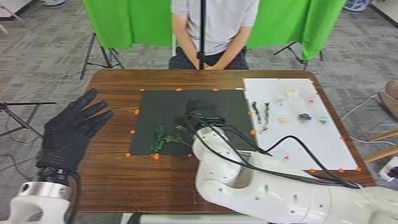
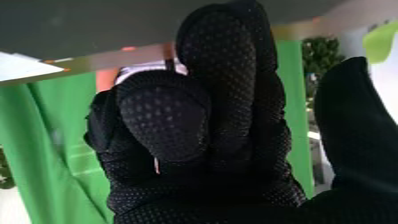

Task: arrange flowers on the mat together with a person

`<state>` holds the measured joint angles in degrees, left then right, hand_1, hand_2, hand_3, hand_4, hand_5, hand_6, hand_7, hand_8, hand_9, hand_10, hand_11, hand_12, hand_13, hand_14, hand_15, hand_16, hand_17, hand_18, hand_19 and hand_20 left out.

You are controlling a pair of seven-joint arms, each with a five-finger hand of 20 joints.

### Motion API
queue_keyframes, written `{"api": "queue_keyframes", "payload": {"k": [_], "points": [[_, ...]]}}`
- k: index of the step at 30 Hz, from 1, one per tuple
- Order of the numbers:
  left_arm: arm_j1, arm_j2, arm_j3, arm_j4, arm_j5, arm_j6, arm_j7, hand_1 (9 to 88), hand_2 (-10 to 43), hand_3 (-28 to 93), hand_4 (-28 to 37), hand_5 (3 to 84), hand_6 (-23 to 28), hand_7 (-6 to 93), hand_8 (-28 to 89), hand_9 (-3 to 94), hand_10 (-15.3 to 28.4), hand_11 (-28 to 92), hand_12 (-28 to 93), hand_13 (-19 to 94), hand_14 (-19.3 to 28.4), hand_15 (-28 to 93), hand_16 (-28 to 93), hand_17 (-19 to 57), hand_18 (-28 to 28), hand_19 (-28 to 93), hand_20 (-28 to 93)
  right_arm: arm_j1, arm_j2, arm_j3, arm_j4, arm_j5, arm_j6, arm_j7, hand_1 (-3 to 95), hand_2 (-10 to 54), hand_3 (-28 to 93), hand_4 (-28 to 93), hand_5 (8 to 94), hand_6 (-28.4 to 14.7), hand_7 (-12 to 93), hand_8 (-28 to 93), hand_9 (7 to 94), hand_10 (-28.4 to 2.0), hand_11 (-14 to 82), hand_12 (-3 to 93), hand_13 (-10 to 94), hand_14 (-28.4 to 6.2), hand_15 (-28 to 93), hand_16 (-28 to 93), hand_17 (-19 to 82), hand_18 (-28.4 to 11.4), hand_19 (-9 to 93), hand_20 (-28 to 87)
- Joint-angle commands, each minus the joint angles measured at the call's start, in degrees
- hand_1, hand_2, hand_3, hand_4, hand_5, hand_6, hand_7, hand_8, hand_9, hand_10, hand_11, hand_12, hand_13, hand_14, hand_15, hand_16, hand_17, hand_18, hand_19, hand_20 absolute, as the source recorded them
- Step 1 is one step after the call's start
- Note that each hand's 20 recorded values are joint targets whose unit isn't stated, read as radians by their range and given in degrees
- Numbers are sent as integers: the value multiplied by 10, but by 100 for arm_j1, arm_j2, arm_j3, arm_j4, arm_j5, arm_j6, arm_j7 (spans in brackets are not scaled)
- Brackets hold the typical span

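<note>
Near the centre of the head view, right hand (image 1: 202,109) is over black mat (image 1: 162,102), fingers curled, nearly closed. Green sprig (image 1: 160,136) lies on the mat, near the hand, to its lower left. Small flowers (image 1: 305,117) lie on white sheet (image 1: 311,145), frame right. Left hand (image 1: 67,136), frame left, is open.

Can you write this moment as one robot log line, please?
right hand: over black mat | left hand: open, at table's left edge | green sprig: on mat | flowers: on white sheet
</note>
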<state>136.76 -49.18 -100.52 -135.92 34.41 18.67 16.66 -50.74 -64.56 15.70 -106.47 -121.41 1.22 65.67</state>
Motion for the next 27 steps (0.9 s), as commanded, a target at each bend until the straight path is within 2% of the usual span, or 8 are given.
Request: {"api": "queue_keyframes", "payload": {"k": [1,2,9,15,19,21,24,27], "points": [[483,-29,-222,-126,-69,163,150,222,87,749,-240,349,74,94,-83,323,162,191,97,223,229,450,-77,-88,176,383,142,-389,977,446,-612,216,76,-13,267,76,585,-197,888,-19,136,-135,937,-123,382,157,886,-86,622,221,511,-265,932,277],[560,-6,-243,-152,-102,213,222,222,87,748,-240,349,74,93,-83,322,162,190,97,223,229,450,-77,-88,176,383,143,-514,1011,593,-666,318,-106,-94,262,80,586,-196,890,-20,136,-135,937,-126,384,157,886,-88,623,221,511,-266,932,278],[514,-18,-230,-126,-107,201,192,222,88,748,-242,349,74,93,-83,322,162,191,98,223,229,450,-79,-88,176,383,142,-737,1140,557,-733,729,-382,-284,254,100,586,-192,888,-27,135,-137,937,-131,378,157,878,-97,629,220,501,-273,932,278],[526,51,-221,-124,-131,201,283,221,88,748,-242,348,73,94,-83,322,161,191,97,222,229,450,-78,-88,176,383,142,-730,1126,376,-755,829,-509,-357,250,108,585,-194,888,-27,135,-137,937,-131,374,160,874,-99,632,217,497,-274,932,274],[499,0,-250,-120,-107,182,193,221,88,749,-242,349,73,94,-83,322,161,190,97,223,230,451,-78,-88,176,383,142,-705,1070,260,-781,879,-561,-520,249,110,586,-195,889,-26,135,-138,937,-130,375,161,872,-101,634,216,496,-276,932,277],[466,-3,-231,-108,-95,179,172,221,89,749,-242,349,74,94,-83,322,161,191,97,223,229,452,-78,-88,176,383,142,-650,1009,149,-734,845,-565,-573,247,111,589,-195,889,-26,135,-138,937,-131,375,161,871,-101,635,216,493,-275,932,277],[345,-52,-192,-73,-51,128,8,222,89,748,-242,349,73,94,-83,322,161,191,97,223,229,452,-79,-88,176,384,142,-538,923,-36,-638,1009,-492,-563,245,112,592,-196,884,-27,133,-139,937,-131,366,161,867,-102,636,216,489,-275,932,274],[245,-52,-136,-37,-43,111,-26,222,89,748,-242,349,74,94,-83,323,161,192,98,223,229,452,-79,-88,176,384,142,-600,838,39,-573,1171,-530,-616,243,115,596,-196,877,-28,130,-138,937,-133,353,165,860,-103,637,216,484,-274,932,269]]}}
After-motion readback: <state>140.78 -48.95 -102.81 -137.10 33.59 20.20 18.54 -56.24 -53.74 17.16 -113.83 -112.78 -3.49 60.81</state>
